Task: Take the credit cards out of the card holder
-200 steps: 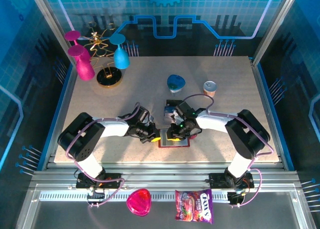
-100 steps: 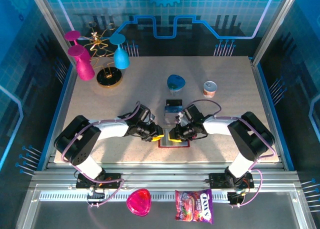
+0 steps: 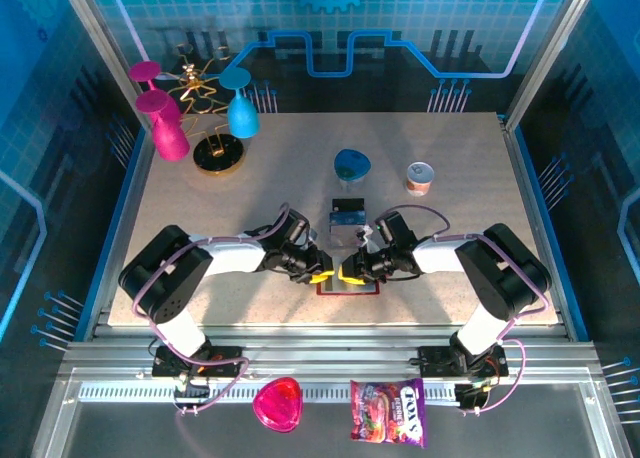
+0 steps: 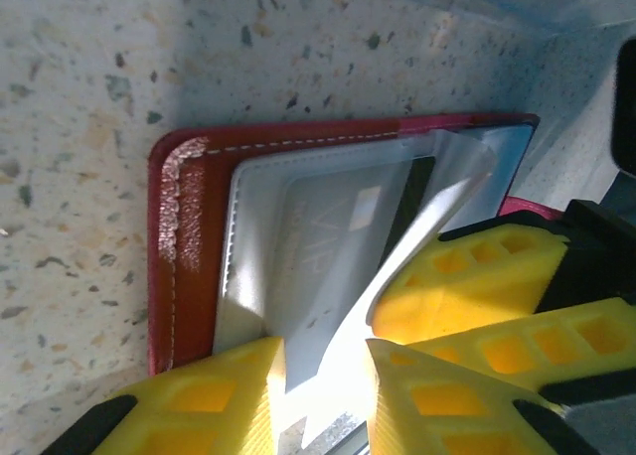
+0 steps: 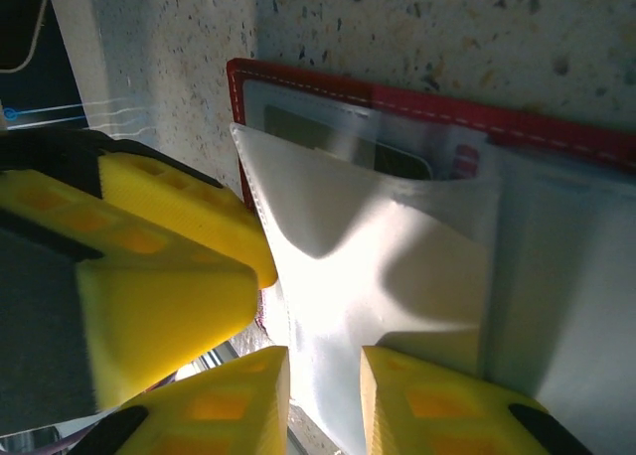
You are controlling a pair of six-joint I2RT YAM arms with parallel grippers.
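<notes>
The dark red card holder (image 3: 366, 290) lies open near the table's front edge, pale pockets up (image 4: 184, 246) (image 5: 556, 127). A grey credit card (image 4: 318, 246) sits inside a pocket, and a dark card edge (image 5: 397, 157) peeks from another. Just beyond the holder, two credit cards (image 3: 347, 218) lie on the table. My left gripper (image 3: 325, 275) (image 4: 325, 395) comes in from the left, its jaws slightly apart astride a lifted pale pocket leaf. My right gripper (image 3: 348, 271) (image 5: 325, 395) meets it from the right, jaws also a little apart over the pale leaf. The fingertips of both nearly touch.
A blue heart-shaped dish (image 3: 352, 165) and a small can (image 3: 420, 178) stand further back. Pink and blue glasses hang on a gold stand (image 3: 218, 153) at the back left. A pink heart dish (image 3: 277, 403) and a candy bag (image 3: 388, 413) lie on the ledge before the table.
The left gripper's jaws have parted and it has slid right onto the holder. The right gripper has barely moved, only turning a little over the holder.
</notes>
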